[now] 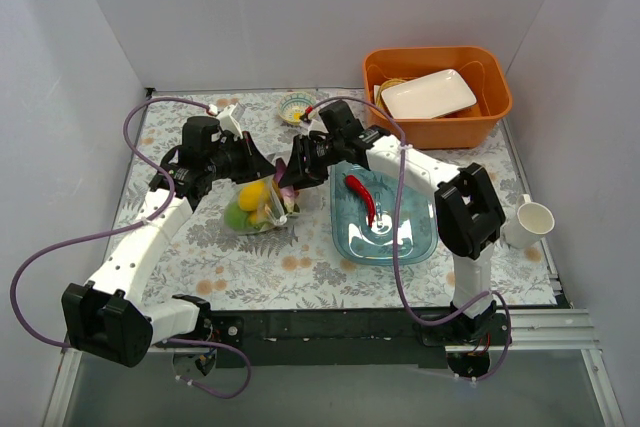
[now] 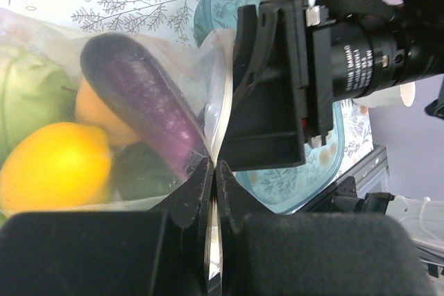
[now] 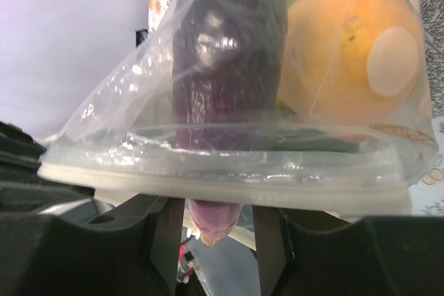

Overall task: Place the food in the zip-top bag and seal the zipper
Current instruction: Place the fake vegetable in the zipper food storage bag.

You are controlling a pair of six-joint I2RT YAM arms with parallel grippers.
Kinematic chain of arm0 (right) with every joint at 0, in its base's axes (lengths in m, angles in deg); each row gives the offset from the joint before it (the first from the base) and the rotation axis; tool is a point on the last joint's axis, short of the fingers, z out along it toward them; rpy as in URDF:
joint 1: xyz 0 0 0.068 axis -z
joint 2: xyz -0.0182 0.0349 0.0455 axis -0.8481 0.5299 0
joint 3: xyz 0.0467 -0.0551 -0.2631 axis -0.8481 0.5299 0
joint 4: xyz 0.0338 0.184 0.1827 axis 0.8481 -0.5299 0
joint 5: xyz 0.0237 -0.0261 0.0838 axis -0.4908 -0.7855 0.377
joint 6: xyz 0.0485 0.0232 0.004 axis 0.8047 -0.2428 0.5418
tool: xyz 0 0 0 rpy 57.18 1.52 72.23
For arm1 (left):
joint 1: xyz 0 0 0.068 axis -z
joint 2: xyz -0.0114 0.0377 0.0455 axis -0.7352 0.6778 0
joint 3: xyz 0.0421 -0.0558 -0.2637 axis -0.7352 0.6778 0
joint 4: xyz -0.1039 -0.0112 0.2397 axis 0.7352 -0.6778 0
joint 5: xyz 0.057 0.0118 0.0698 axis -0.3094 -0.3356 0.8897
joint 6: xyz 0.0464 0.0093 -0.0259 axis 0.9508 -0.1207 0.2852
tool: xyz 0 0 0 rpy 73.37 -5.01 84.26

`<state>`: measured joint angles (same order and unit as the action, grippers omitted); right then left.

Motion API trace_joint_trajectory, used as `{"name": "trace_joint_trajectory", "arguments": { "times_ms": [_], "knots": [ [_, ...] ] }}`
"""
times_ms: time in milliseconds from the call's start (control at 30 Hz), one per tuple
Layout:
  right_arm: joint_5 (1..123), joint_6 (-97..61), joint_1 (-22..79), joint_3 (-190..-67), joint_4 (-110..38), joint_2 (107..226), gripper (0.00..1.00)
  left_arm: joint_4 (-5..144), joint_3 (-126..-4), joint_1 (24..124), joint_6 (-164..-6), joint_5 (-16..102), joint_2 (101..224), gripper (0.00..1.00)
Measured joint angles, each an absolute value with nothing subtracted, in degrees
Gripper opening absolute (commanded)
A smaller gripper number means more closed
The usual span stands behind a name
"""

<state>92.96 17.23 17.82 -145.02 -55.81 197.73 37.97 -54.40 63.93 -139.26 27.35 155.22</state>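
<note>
The clear zip-top bag [image 1: 258,211] lies at the table's middle left and holds a yellow lemon [image 2: 54,168], an orange fruit [image 3: 347,53], green cabbage [image 2: 26,88] and dark green pieces. My left gripper [image 2: 214,171] is shut on the bag's mouth edge; in the top view it [image 1: 270,177] is above the bag. The purple eggplant [image 3: 229,53] lies mostly inside the bag, its stem end poking out past the whitish zipper [image 3: 222,186]. My right gripper [image 3: 218,240] is closed on the eggplant near that end. A red chilli [image 1: 362,197] lies in the blue tray [image 1: 405,242].
An orange bin [image 1: 490,112] with a white plate [image 1: 428,93] stands at the back right. A small bowl [image 1: 296,107] sits at the back middle. A white cup [image 1: 533,219] stands at the right edge. The two grippers are close together over the bag's mouth.
</note>
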Motion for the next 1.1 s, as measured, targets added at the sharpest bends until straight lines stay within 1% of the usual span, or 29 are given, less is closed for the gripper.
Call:
{"name": "trace_joint_trajectory", "arguments": {
  "times_ms": [133,467,633,733,900,1000,1033,1100],
  "knots": [
    [91.61,21.68,17.27,-141.45,-51.22,196.53,0.15,37.95,-54.42,63.93,-139.24,26.59,155.24,0.0],
    [89.69,27.69,17.42,-140.82,-46.6,195.72,0.16,38.45,-54.4,63.93,-138.56,24.77,155.24,0.0],
    [87.3,26.23,16.94,-141.65,-48.88,195.74,0.19,38.61,-54.42,63.93,-138.84,24.53,155.24,0.0],
    [84.7,23.76,16.0,-145.13,-53.01,196.26,0.2,38.65,-55.08,63.93,-139.5,24.14,155.48,0.0],
    [82.1,21.07,14.06,-147.25,-53.99,196.26,0.24,39.46,-57.44,63.93,-141.18,23.92,156.2,0.0],
    [80.77,19.28,12.9,-148.62,-56.22,196.66,0.33,39.5,-57.57,63.93,-142.01,24.84,156.2,0.0],
    [80.31,18.49,12.48,-149.26,-56.9,196.99,0.41,39.44,-57.57,63.93,-142.27,25.45,156.2,0.0],
    [79.35,16.81,11.65,-150.2,-58.12,197.44,0.53,39.22,-57.57,63.93,-142.65,26.98,156.2,0.0]
  ]
}}
